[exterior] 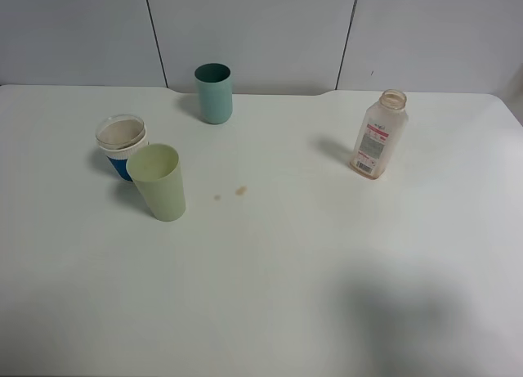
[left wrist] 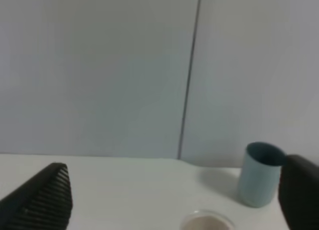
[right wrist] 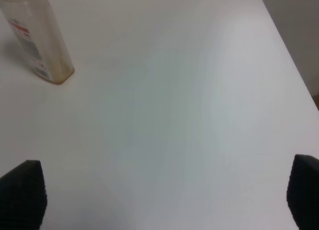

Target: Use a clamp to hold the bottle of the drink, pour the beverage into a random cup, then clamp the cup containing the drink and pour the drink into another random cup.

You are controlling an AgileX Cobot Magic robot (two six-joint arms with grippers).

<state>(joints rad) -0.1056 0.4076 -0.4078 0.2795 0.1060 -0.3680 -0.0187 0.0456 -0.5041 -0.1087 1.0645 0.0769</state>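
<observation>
Bottle (exterior: pixel 379 134) near table (exterior: pixel 327 254) right edge, three cups (exterior: pixel 155 152) left, wide bare middle; both grippers spread wide, holding nothing

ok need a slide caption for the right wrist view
Open fingers wide apart above the white table, with the uncapped drink bottle standing ahead.

A white bench (exterior: pixel 310 271) is being occupied by four containers. A teal cup (exterior: pixel 214 93) is standing upright near the back edge. Toward the left, a pale green cup (exterior: pixel 158 181) is being kept just beside a blue-and-white cup (exterior: pixel 122 145). An uncapped clear bottle (exterior: pixel 379 135) is being supported well apart on the right. Two small brown stains (exterior: pixel 239 190) are being shown near the middle.
</observation>
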